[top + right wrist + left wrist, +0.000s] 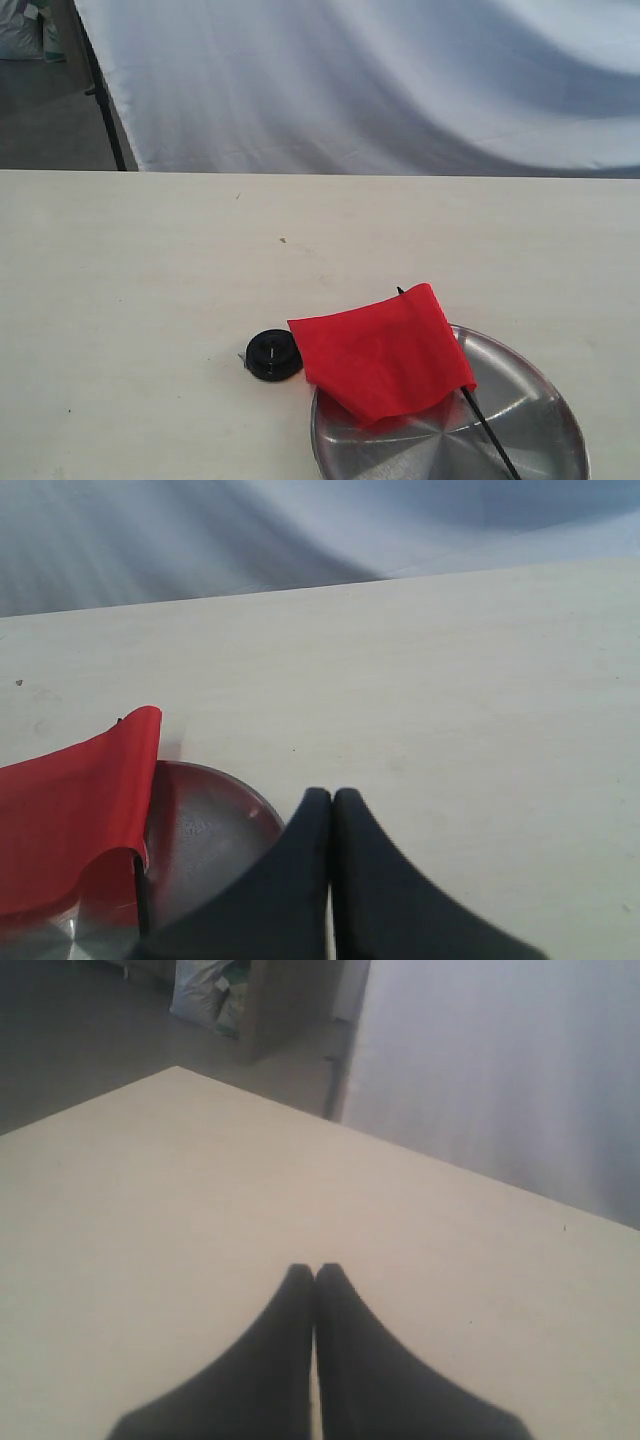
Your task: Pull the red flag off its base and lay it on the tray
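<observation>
The red flag (382,350) lies across the left part of the steel tray (540,405), its cloth spilling over the rim and its black pole (490,435) running down into the dish. The round black base (273,355) sits on the table just left of the tray, apart from the pole. In the right wrist view the red flag (70,800) and the tray (215,830) show beside my right gripper (332,796), which is shut and holds nothing. My left gripper (315,1270) is shut too, over bare table. Neither gripper appears in the exterior view.
The pale table (150,270) stretches wide. A white cloth backdrop (380,80) hangs behind its far edge, with a black stand leg (105,110) at the back left. Bags (210,995) lie on the floor beyond the table corner.
</observation>
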